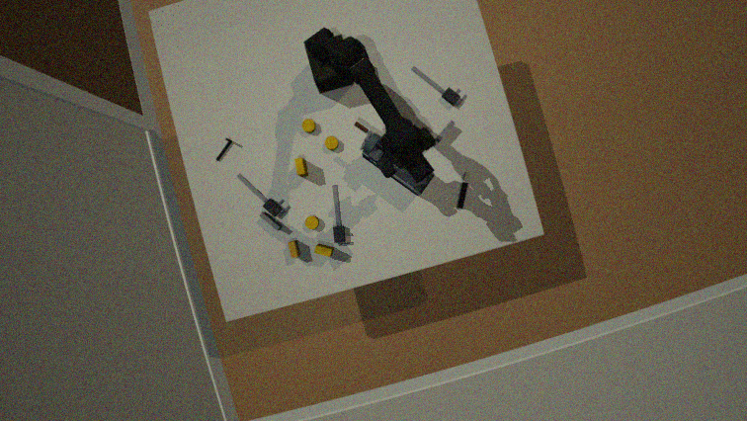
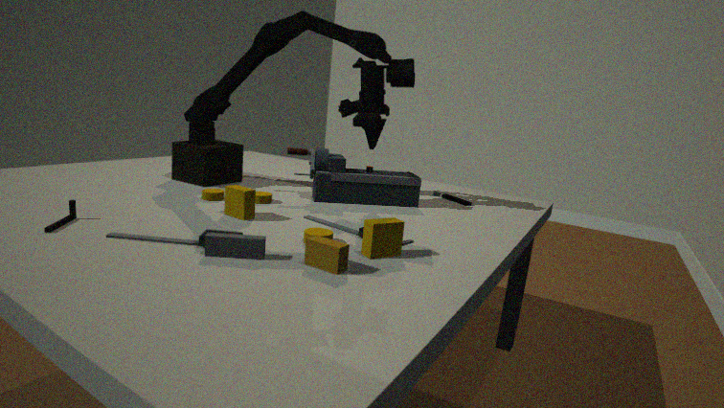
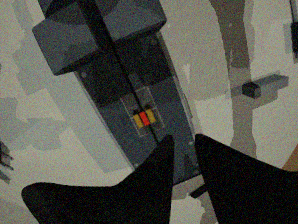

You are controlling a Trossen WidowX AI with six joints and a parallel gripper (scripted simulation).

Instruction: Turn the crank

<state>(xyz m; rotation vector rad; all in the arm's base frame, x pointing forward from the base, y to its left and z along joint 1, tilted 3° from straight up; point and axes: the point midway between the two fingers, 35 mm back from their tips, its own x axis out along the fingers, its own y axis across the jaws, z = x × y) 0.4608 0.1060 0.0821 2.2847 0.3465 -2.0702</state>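
Note:
The machine (image 2: 367,192) (image 3: 117,125) is a long grey box with a crank wheel (image 2: 320,162) at its end nearest the robot's base. The crank's red-brown handle (image 1: 361,126) (image 2: 298,150) stands out from the wheel, free of the gripper. The red pointer (image 3: 145,118) (image 2: 369,168) sits between the two brass marks (image 3: 137,120) (image 3: 152,116) and looks level with them; a tiny offset cannot be told. My gripper (image 2: 372,147) (image 3: 183,140) hangs above the machine, its fingers nearly together with a narrow gap and nothing between them. In the top view the arm hides the fingers and pointer.
Yellow blocks (image 1: 300,166) (image 2: 382,238) and yellow discs (image 1: 308,126) (image 1: 331,142) stand beside the machine. Grey long-stemmed pieces (image 1: 341,234) (image 1: 273,207) (image 1: 451,96) lie around it. A black bar (image 1: 462,195) (image 2: 455,197) lies near its far end, and another black piece (image 1: 224,149) (image 2: 60,222) lies opposite.

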